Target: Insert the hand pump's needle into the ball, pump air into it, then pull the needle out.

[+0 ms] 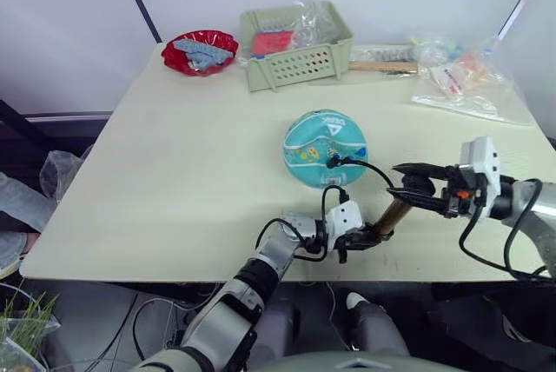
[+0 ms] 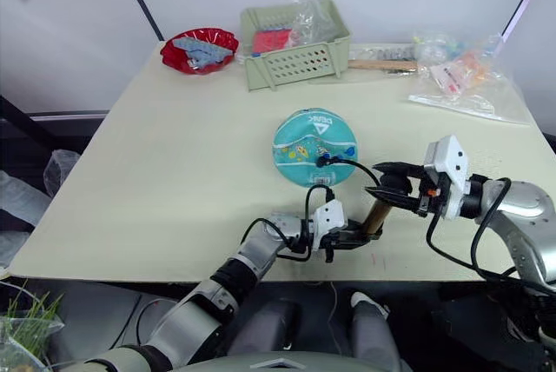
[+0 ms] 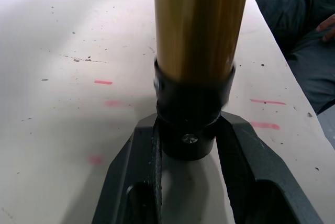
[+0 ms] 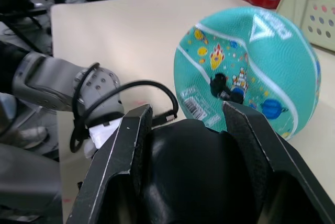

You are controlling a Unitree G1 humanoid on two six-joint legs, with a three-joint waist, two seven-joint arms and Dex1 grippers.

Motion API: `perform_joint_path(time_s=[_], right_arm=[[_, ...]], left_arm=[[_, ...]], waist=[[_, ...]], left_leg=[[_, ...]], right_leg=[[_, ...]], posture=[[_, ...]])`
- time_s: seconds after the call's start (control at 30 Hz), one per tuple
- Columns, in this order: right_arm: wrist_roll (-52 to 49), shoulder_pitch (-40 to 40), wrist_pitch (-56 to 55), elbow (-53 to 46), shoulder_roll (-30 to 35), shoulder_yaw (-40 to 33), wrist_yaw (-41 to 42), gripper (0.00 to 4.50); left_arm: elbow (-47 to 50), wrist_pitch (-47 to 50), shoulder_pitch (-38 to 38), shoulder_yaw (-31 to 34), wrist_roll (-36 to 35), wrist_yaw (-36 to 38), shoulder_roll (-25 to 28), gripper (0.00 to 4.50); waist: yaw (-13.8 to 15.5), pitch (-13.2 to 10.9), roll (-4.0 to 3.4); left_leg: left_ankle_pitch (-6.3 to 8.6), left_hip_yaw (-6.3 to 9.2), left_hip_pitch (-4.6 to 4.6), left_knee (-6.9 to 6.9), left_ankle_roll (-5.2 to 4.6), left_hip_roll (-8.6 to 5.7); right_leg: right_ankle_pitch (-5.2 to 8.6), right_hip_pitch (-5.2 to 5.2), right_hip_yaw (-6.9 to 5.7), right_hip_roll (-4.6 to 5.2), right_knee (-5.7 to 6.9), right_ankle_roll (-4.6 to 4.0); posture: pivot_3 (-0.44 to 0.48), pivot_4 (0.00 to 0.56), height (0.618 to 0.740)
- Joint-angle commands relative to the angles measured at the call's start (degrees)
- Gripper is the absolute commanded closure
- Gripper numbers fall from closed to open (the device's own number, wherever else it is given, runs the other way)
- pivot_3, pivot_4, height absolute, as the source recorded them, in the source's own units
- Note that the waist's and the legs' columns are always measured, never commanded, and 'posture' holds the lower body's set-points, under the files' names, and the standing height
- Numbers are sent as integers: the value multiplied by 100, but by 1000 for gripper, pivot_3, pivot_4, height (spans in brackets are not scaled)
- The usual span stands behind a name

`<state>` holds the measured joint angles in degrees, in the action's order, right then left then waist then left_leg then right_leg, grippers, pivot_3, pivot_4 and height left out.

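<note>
The teal ball [image 1: 323, 148] rests mid-table with its white triangle logo facing up. The hand pump [image 1: 393, 214] slants up from the table near the front edge, a gold barrel with black caps. My left gripper [image 1: 361, 238] is shut on its lower black cap [image 3: 191, 116]. My right gripper [image 1: 408, 191] is shut on the black T-handle [image 4: 201, 177] at the upper end. The thin black hose [image 1: 369, 164] arcs from the pump to the ball. Its end fitting [image 4: 220, 84] sits against the ball's skin. The needle itself is hidden there.
A red bowl [image 1: 200, 50] and a green basket [image 1: 295, 49] stand along the far edge. Clear plastic bags [image 1: 460, 83] lie at the far right. The table's front edge [image 1: 261, 278] runs just below my left gripper. A person's hand [image 3: 327, 22] shows beyond the table.
</note>
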<state>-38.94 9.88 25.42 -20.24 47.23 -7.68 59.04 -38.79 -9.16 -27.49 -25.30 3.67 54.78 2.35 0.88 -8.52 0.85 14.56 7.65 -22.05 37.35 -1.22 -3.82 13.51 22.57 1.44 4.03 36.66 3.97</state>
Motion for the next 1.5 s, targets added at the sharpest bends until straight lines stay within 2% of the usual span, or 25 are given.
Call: perform_joint_path(time_s=[0.03, 0.13, 0.33, 0.5, 0.77, 1.03, 1.3, 1.5], right_arm=[[-580, 355, 272, -286, 278, -639, 94, 2828], [-723, 446, 437, -299, 365, -744, 94, 2828], [-1607, 1458, 1209, -47, 1019, -1488, -41, 2828], [-2003, 1720, 1603, -76, 1038, -1586, -227, 2828], [-1391, 797, 1293, -527, 407, -925, -435, 2828], [31, -323, 103, -385, -436, 47, -559, 2828], [632, -903, -611, -46, -1056, 398, -626, 2828], [352, -875, -682, -61, -1436, 197, -681, 2828]], left_arm=[[-408, 155, 110, -62, 188, -60, 103, 3451], [-422, 147, 106, -58, 187, -61, 98, 3451], [-493, 99, 92, -69, 202, -67, 63, 3451], [-516, 75, 83, -67, 212, -69, 58, 3451], [-512, 66, 92, -82, 219, -70, 49, 3451], [-484, 75, 67, -71, 218, -63, 66, 3451], [-489, 79, 56, -62, 226, -53, 76, 3451], [-523, 76, 28, -59, 224, -39, 57, 3451]], waist=[[2, -6, -4], [2, -8, -5], [-1, -42, -43], [-1, -44, -40], [-2, -33, -26], [-9, 17, 39], [-11, 22, 36], [-10, 21, 33]], left_leg=[[0, -1, -6, 0, 0, -2], [0, 0, -7, 0, 0, -2], [-1, -9, -13, 8, -2, -4], [-1, -3, -19, 7, -2, 0], [0, -2, -12, 6, -2, 1], [0, -4, 28, 4, -1, 5], [0, 1, 34, 3, 0, 6], [0, 1, 32, 2, 0, 3]], right_leg=[[-1, 6, 1, 2, 0, 0], [0, 6, 0, 2, -1, 0], [-3, 10, 8, 5, 0, 6], [-3, 13, 0, 3, -1, 3], [-2, 9, 0, 2, 0, 4], [11, -28, 4, -2, 0, 27], [12, -33, 1, -6, 0, 27], [11, -31, 2, -5, -1, 24]], posture=[[0, 150, 740], [0, 150, 740], [0, 150, 740], [0, 150, 740], [0, 150, 740], [0, 150, 740], [0, 150, 740], [0, 150, 740]])
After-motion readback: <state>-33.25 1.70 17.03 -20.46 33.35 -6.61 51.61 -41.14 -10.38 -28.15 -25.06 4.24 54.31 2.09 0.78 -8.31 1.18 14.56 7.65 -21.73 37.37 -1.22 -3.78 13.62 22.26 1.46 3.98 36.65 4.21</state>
